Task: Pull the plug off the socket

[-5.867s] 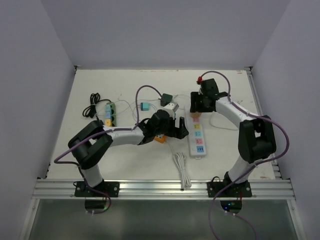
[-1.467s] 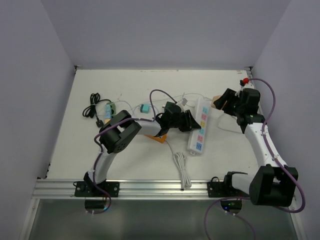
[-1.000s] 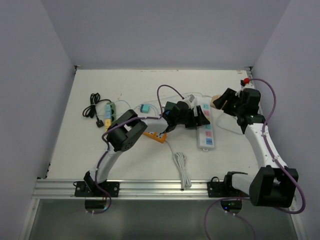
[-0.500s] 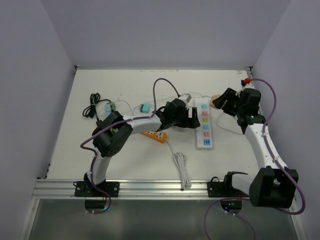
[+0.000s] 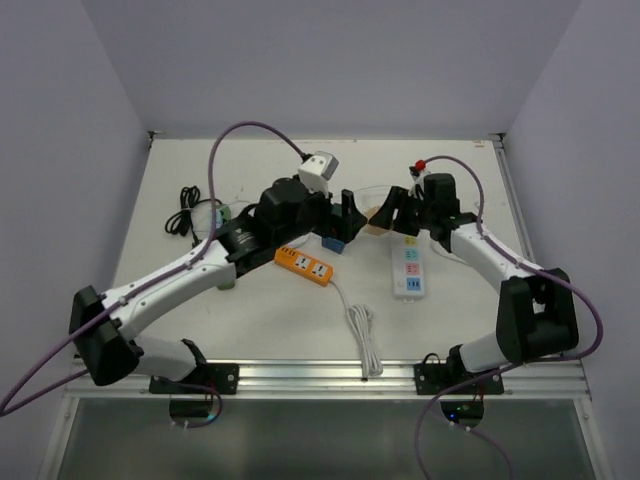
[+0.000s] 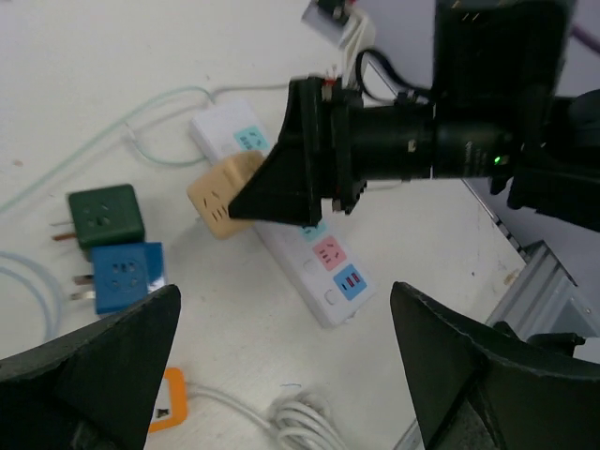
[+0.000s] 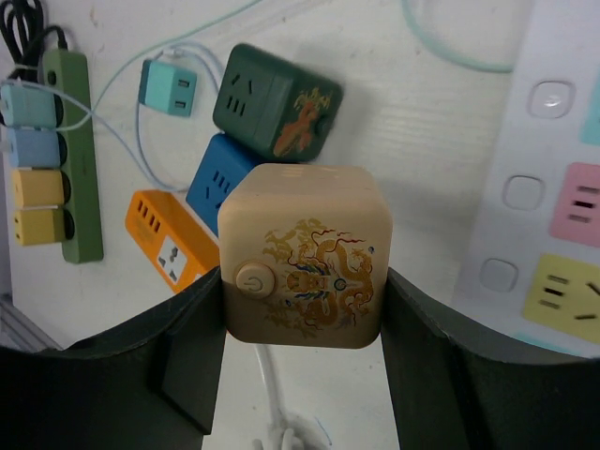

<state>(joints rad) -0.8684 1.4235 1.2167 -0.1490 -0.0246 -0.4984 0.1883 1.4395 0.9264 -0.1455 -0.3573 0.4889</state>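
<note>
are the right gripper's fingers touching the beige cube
Touching. The right wrist view shows both fingers pressed flat against opposite sides of the beige cube, with no gap on either side.

three power strips: a white strip [image 5: 410, 272], an orange strip [image 5: 305, 266], a green strip [image 7: 84, 187]. three cube adapters (beige cube [image 7: 305, 253], dark green cube [image 7: 277, 103], blue cube [image 7: 220, 192]). four plugs [image 7: 28, 145] seated in the green strip, one loose teal plug [image 7: 169, 86], one black cable [image 5: 183, 212].
</note>
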